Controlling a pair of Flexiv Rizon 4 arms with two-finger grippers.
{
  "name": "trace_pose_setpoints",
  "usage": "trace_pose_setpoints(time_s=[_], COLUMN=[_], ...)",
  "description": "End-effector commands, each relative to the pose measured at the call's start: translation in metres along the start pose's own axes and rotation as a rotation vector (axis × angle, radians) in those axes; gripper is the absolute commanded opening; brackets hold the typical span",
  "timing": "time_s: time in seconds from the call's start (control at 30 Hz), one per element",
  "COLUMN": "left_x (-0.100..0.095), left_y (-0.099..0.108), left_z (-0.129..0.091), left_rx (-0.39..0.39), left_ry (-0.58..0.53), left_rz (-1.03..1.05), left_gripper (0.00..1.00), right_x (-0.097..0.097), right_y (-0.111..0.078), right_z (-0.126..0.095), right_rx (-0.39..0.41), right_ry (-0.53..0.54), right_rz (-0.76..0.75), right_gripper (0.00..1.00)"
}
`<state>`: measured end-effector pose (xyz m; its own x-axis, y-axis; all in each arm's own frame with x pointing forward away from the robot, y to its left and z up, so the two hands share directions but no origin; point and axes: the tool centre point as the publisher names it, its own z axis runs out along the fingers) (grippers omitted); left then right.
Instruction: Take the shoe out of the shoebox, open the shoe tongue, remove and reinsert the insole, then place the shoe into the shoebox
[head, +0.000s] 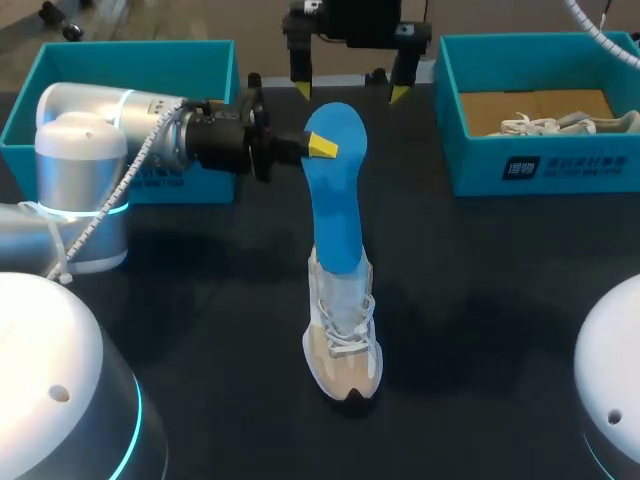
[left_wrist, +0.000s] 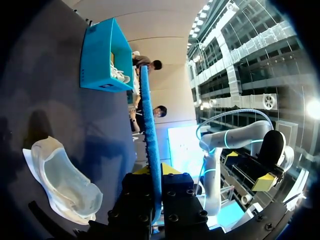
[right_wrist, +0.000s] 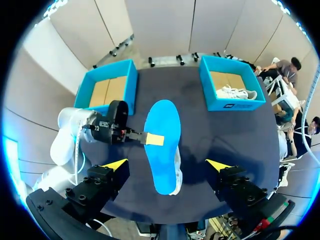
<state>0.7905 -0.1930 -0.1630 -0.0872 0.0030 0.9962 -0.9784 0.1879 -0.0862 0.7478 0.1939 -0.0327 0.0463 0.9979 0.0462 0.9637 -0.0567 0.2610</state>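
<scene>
A blue insole (head: 335, 200) is held nearly level in the air, its near end above the white and beige shoe (head: 343, 345) that sits on the dark table. My left gripper (head: 322, 145) comes in from the left and is shut on the insole's far part. In the left wrist view the insole (left_wrist: 150, 125) runs edge-on out of that gripper (left_wrist: 154, 172), with the shoe (left_wrist: 60, 180) beside it. My right gripper (head: 350, 93) hangs open above and behind the insole's far end. In its own view the right gripper (right_wrist: 166, 164) straddles the insole (right_wrist: 162, 125) from above without touching it.
A teal shoebox (head: 60, 60) stands at the back left, behind my left arm. A second teal shoebox (head: 560, 165) at the back right holds another white shoe (head: 560, 125). Both boxes also show in the right wrist view (right_wrist: 130, 80) (right_wrist: 205, 85).
</scene>
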Motion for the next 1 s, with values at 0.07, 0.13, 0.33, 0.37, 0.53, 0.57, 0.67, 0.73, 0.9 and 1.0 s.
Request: trace_pose_setpoints(time_s=[0.07, 0.13, 0.33, 0.37, 0.53, 0.57, 0.67, 0.73, 0.9, 1.0], left_x=[0.0, 0.0, 0.0, 0.0, 0.0, 0.0, 0.0, 0.0, 0.0, 0.0], left_y=[0.001, 0.001, 0.001, 0.001, 0.001, 0.001, 0.001, 0.001, 0.001, 0.001], left_z=[0.001, 0.001, 0.001, 0.001, 0.001, 0.001, 0.001, 0.001, 0.001, 0.001], left_rx=[0.002, 0.002, 0.002, 0.002, 0.002, 0.002, 0.002, 0.002, 0.002, 0.002], left_ry=[-0.002, -0.002, -0.002, -0.002, -0.002, -0.002, -0.002, -0.002, -0.002, -0.002], left_rz=[0.0, 0.0, 0.0, 0.0, 0.0, 0.0, 0.0, 0.0, 0.0, 0.0], left_gripper=[0.0, 0.0, 0.0, 0.0, 0.0, 0.0, 0.0, 0.0, 0.0, 0.0], right_x=[-0.001, -0.001, -0.006, -0.007, -0.013, -0.015, -0.021, -0.026, -0.037, -0.041], right_y=[0.0, 0.001, -0.001, -0.001, -0.005, -0.005, -0.006, -0.007, -0.008, -0.009], right_z=[0.001, -0.001, -0.002, -0.002, -0.003, -0.003, -0.003, -0.004, -0.004, -0.003], right_rx=[0.001, -0.002, 0.02, 0.024, 0.024, 0.024, 0.016, 0.007, 0.013, 0.03], right_ry=[0.003, 0.007, 0.046, 0.05, 0.11, 0.109, 0.149, 0.181, 0.23, 0.266], right_rz=[0.0, -0.008, -0.029, -0.032, -0.041, -0.042, -0.032, -0.027, -0.024, -0.035], right_gripper=[1.0, 1.0, 1.0, 1.0, 1.0, 1.0, 1.0, 1.0, 1.0, 1.0])
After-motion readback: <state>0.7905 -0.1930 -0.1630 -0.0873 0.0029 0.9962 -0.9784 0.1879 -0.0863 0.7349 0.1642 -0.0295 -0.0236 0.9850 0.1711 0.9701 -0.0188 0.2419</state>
